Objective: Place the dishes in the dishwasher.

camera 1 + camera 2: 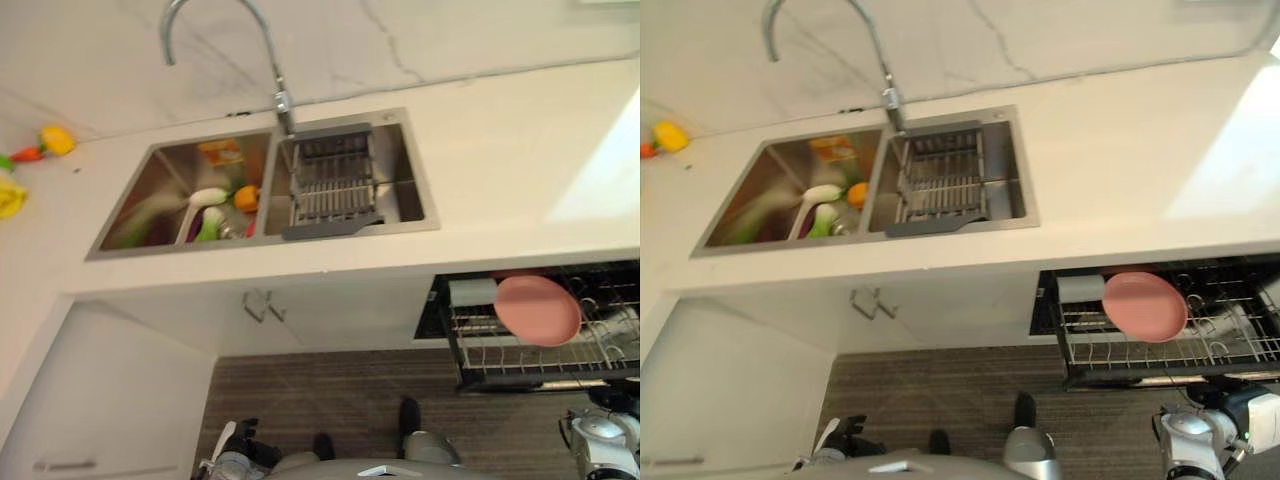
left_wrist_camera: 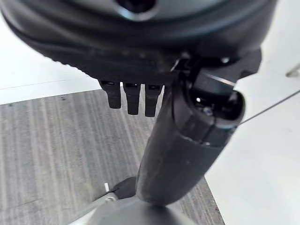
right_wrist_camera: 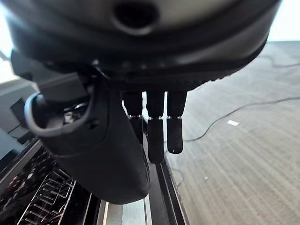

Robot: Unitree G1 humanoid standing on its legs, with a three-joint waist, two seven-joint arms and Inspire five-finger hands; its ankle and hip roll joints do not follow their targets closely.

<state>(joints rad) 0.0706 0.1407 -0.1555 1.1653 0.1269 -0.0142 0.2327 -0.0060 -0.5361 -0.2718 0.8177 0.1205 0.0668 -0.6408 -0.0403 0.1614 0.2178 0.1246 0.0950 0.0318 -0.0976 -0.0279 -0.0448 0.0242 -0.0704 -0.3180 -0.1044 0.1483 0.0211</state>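
Note:
The dishwasher's lower rack point(image 1: 520, 362) is pulled out under the counter at the right. A pink plate point(image 1: 538, 310) stands in it beside a white cup point(image 1: 472, 292). Several toy vegetables lie in the sink's left basin point(image 1: 150, 185): a white piece point(image 1: 207, 196), a green one point(image 1: 211, 226) and an orange one point(image 1: 246, 198). My left hand point(image 2: 133, 99) hangs low over the floor in front of the sink cabinet, fingers straight and holding nothing. My right hand point(image 3: 155, 129) hangs closed and holding nothing beside the rack's front edge point(image 3: 42, 197).
A grey drainer rack point(image 1: 333, 185) fills the right basin, behind it a tall faucet point(image 1: 268, 55). Toy vegetables point(image 1: 55, 140) lie on the counter at the far left. A white cabinet door point(image 1: 100, 400) stands at the lower left, with striped floor point(image 1: 340, 385) between it and the dishwasher.

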